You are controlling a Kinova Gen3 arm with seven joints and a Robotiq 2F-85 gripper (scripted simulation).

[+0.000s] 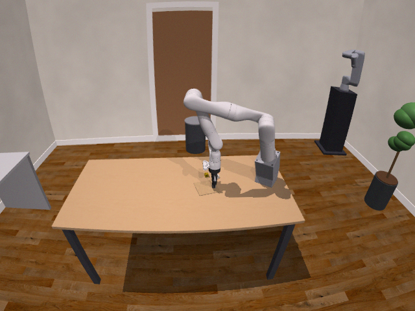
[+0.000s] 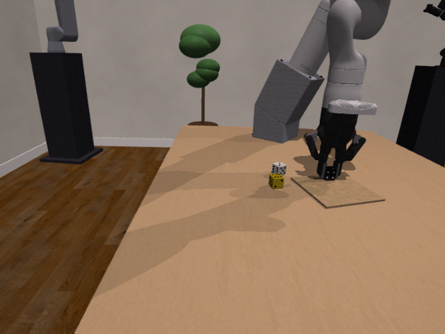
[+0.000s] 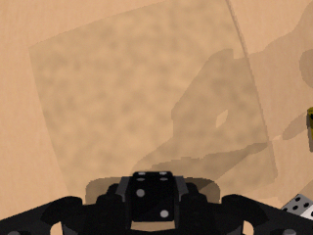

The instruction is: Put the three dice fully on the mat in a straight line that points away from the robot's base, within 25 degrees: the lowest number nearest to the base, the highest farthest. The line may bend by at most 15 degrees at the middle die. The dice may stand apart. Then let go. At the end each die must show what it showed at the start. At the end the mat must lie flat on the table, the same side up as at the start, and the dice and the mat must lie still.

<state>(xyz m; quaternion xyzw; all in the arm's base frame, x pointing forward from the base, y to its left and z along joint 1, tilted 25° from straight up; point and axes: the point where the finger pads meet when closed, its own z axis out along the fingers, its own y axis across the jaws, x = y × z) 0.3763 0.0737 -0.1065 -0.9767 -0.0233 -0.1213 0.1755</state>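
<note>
My gripper [image 1: 213, 186] [image 2: 329, 173] [image 3: 153, 190] points down, shut on the black die [image 2: 329, 174] [image 3: 153, 201]. The die's upper face shows two pips; its side away from the base shows four. It is low over the base-side part of the thin tan mat [image 1: 202, 190] [image 2: 341, 195] [image 3: 122, 83]; whether it touches the mat I cannot tell. The yellow die [image 1: 206, 174] [image 2: 276, 181] [image 3: 310, 124] stands on the table beside the mat, with several pips on top. The white die [image 1: 218, 176] [image 2: 278, 168] [image 3: 298, 205] is also off the mat, nearer the base.
The wooden table [image 1: 133, 201] [image 2: 229, 273] carries the arm's grey base block [image 1: 266, 170] [image 2: 278, 104] on its right in the top view. The yellow and white dice stand apart from the mat, on the same side of it. Arm shadows cross the table and mat.
</note>
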